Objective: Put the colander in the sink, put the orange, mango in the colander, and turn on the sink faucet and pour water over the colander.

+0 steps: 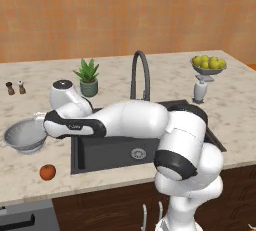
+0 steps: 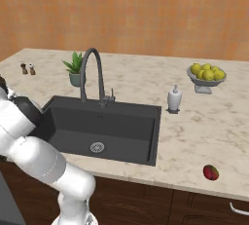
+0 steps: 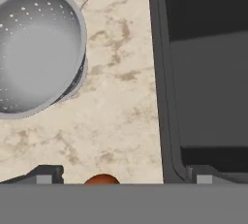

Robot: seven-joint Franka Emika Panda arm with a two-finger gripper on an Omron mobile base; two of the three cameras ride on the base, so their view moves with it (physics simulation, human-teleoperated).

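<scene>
In your left base view the colander [image 1: 25, 136] sits upright at the left edge, the orange [image 1: 47, 172] below it, the sink [image 1: 110, 152] centre. Right base view: mango [image 2: 210, 172] lower right. Hand view: fingertips [image 3: 46, 174] spread wide, holding nothing; colander upper left, mouth up.

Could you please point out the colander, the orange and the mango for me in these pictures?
colander [image 3: 36, 48]: hand view, on its perforated inner wall.
orange [image 1: 47, 172]: left base view, on the middle of the fruit.
mango [image 2: 210, 172]: right base view, on its red-green skin.
</scene>
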